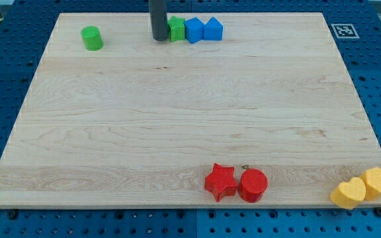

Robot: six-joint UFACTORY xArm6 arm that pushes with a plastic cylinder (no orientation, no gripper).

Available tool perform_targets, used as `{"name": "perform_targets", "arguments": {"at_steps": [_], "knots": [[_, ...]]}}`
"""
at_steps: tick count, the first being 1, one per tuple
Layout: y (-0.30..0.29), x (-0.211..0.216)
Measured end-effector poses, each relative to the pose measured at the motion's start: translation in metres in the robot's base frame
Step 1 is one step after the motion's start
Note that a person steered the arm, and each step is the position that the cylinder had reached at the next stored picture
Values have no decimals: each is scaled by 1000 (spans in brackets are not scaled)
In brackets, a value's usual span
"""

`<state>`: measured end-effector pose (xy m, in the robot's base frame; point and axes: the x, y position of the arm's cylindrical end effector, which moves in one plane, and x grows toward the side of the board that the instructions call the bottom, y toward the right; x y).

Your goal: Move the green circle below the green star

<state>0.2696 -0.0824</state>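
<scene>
Green circle (92, 38) sits near board's top-left corner, untouched. My tip (159, 38) rests at top edge, touching green star (176, 30), well apart from circle. No gripper, just rod. Task not started: circle needs pushing right, under star.

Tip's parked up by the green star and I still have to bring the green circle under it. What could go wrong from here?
1. My tip sits right against the green star, which touches the blue blocks; a careless departure could nudge the whole row, shifting the target.
2. The green circle lies near the board's top edge at the view's left, so a skewed push might send it off.
</scene>
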Motion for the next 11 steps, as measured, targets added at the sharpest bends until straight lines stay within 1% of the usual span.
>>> {"name": "perform_targets", "arguments": {"at_steps": [2, 4, 5, 6, 7, 8, 9, 10, 11], "knots": [[-93, -9], [-153, -18], [-151, 5], [-116, 32], [-120, 36], [-191, 36], [-194, 63], [-139, 77], [-59, 73]]}}
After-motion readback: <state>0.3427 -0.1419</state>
